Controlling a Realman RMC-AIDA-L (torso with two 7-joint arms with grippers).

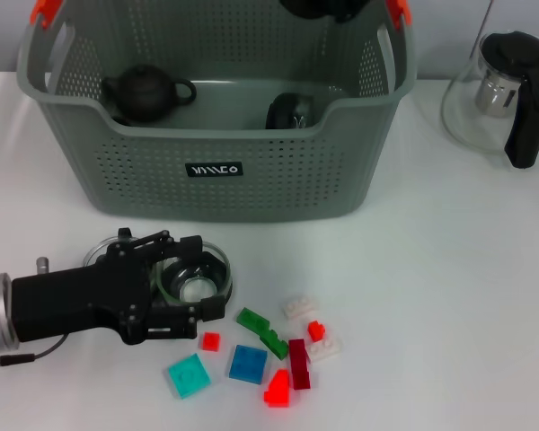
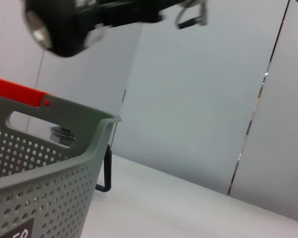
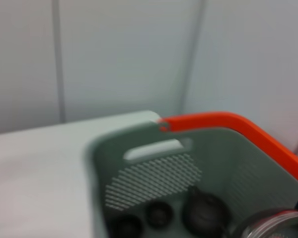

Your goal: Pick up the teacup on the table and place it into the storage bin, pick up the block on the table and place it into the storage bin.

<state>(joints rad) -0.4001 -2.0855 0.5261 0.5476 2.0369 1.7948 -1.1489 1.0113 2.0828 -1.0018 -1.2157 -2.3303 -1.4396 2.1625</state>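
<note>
So the big grey-green perforated plastic storage bin (image 1: pixel 217 171) sits upright at the back of the white surface (image 1: pixel 449 296), orange clips on its handles, small black label on the front wall. The clear glass teacup (image 1: pixel 196 277) stands upright just in front of it, near its left end. The little plastic blocks (image 1: pixel 260 352) lie scattered flat nearby: red, green, blue, teal, white and dark red ones.
</note>
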